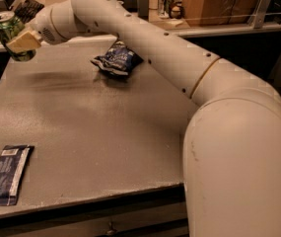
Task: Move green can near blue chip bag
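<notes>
The green can (8, 29), light green with dark markings and a silver top, is held in the air above the table's far left corner. My gripper (20, 41) is shut on the can, its tan finger across the can's front. The blue chip bag (115, 59), puffy, dark blue with white lettering, lies on the grey table (110, 132) at the back middle, well to the right of the can and partly behind my white arm (145, 38).
A flat long blue wrapper (6, 174) lies near the table's front left edge. A counter with cans and a glass rail (219, 14) runs behind the table. My large arm base (243, 167) fills the right foreground.
</notes>
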`<state>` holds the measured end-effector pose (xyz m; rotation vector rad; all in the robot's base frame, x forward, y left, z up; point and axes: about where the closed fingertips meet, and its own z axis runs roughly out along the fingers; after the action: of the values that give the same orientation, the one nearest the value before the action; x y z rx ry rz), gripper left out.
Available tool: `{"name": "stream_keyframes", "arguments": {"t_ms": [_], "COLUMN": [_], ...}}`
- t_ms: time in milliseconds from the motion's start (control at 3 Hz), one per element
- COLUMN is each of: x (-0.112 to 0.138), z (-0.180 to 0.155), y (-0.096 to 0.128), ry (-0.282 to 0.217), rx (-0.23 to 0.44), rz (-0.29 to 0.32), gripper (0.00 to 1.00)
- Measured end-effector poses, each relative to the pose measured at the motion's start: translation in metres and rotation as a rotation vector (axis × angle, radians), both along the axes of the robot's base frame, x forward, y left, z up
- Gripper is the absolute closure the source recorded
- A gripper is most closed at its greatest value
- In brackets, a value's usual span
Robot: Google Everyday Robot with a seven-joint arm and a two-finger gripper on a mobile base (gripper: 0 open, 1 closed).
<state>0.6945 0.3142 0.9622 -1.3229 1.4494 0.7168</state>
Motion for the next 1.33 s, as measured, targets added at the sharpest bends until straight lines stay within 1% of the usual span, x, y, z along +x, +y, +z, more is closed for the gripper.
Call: {"name": "stream_keyframes", "arguments": {"t_ms": [333,667,1000,1333], "x": [-0.015,-0.028,-0.035,-0.038], "z": [0.006,-0.004,-0.022,-0.041], "y": [-0.044,-0.077,-0.099,-0.122], "ry": [0.009,0.046,0.085,0.124], "rx": [-0.056,-0.090,-0.111,-0.117], "rz": [-0.040,-0.070,-0.090,-0.123], "gripper": [1.00,1.00,1.00,1.00]}}
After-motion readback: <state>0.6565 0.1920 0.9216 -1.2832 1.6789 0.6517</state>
